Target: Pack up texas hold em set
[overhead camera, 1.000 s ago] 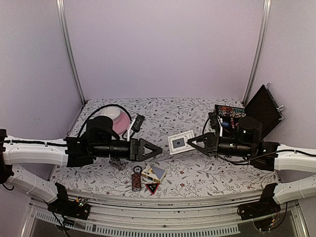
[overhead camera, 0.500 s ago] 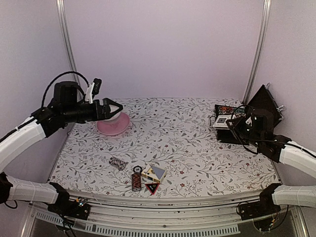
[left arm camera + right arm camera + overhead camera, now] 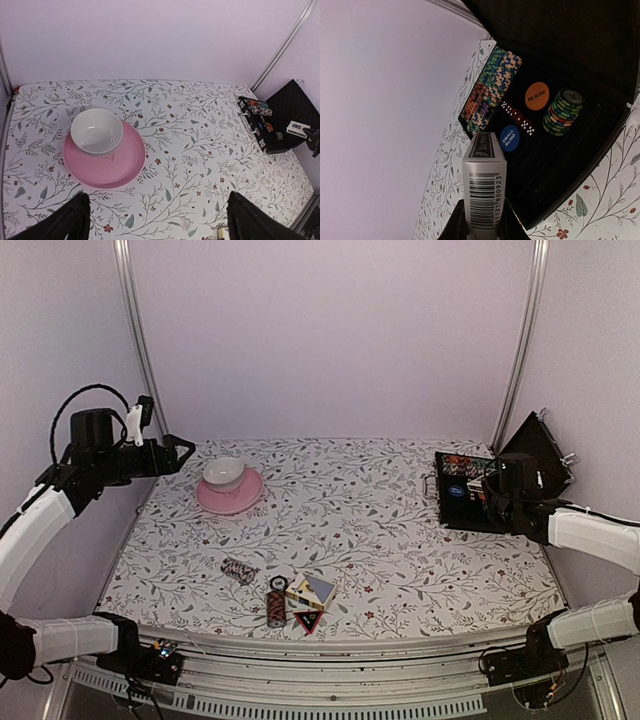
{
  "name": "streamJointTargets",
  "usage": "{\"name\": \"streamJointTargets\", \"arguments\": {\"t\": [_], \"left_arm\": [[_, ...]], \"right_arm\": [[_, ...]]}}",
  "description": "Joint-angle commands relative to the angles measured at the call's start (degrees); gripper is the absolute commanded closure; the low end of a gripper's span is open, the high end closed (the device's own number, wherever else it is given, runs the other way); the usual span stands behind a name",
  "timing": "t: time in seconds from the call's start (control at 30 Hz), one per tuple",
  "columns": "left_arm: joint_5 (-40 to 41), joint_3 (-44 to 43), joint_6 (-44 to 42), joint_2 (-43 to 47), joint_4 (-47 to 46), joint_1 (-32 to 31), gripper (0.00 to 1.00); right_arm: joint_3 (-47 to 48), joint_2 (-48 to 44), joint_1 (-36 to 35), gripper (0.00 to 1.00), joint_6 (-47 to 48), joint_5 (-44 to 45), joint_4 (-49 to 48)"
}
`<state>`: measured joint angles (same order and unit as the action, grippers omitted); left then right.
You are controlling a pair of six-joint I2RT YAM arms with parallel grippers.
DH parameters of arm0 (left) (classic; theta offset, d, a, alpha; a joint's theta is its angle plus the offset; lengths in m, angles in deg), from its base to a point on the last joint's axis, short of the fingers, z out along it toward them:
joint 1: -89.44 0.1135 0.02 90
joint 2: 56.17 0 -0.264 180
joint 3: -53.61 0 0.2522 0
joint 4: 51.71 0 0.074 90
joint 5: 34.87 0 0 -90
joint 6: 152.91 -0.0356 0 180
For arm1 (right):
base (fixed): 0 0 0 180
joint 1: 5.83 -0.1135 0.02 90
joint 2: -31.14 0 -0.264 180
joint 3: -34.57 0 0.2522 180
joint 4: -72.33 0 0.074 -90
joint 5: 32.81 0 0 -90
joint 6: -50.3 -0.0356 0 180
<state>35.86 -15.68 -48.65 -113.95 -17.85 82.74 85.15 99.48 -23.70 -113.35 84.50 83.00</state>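
"What did the right gripper (image 3: 481, 224) have hold of?"

"A boxed card deck (image 3: 484, 182), clamped with one finger pressed to each long side; the barcode end faced the wrist camera; the deck was held over the open black case (image 3: 570, 165), and I could not tell whether it touched."

"And the left gripper (image 3: 159, 226)?"

"Spread wide and holding nothing; it was raised at the far left of the table (image 3: 400, 540), above and to the left of the pink saucer (image 3: 107, 162) with the white cup (image 3: 96, 131) on it."

"How did the case look?"

"It lay at the far right of the table, its lid (image 3: 535, 455) tilted up toward the right wall; inside were rows of striped chips (image 3: 492, 87) on edge, a separate chip stack (image 3: 563, 112), a line of red dice (image 3: 517, 119) and two round buttons."

"The rest of the set?"

"Near the front edge, well apart from the case; one chip roll (image 3: 238, 570) lay by itself; a second chip roll (image 3: 276, 612), a second deck (image 3: 312, 590) and the red-black triangle marker (image 3: 307, 621) were bunched just beside one another."

"Any writing?"

"The orange button (image 3: 537, 96) read BIG BLIND; the blue button (image 3: 508, 138) read SMALL BLIND; the digits under the barcode ended in 800923; the print on the deck's far end was too small to read."
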Motion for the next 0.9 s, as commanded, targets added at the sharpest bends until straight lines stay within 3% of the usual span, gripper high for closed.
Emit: {"name": "streamJointTargets", "arguments": {"t": [0.0, 0.33, 0.87], "left_arm": [[2.37, 5.24, -2.75, 0.19, -4.42, 0.78, 0.05], [11.15, 5.63, -5.33, -1.47, -1.85, 1.35, 0.05], [12.04, 6.05, -5.91, -2.77, -1.82, 1.34, 0.05]], "right_arm": [[3.22, 3.76, 2.55, 0.9, -8.07, 4.97, -2.47], [9.99, 14.39, 7.96, 0.92, -10.15, 5.02, -3.57], [17.8, 30.5, 11.8, 0.93, -10.29, 2.01, -8.59]]}}
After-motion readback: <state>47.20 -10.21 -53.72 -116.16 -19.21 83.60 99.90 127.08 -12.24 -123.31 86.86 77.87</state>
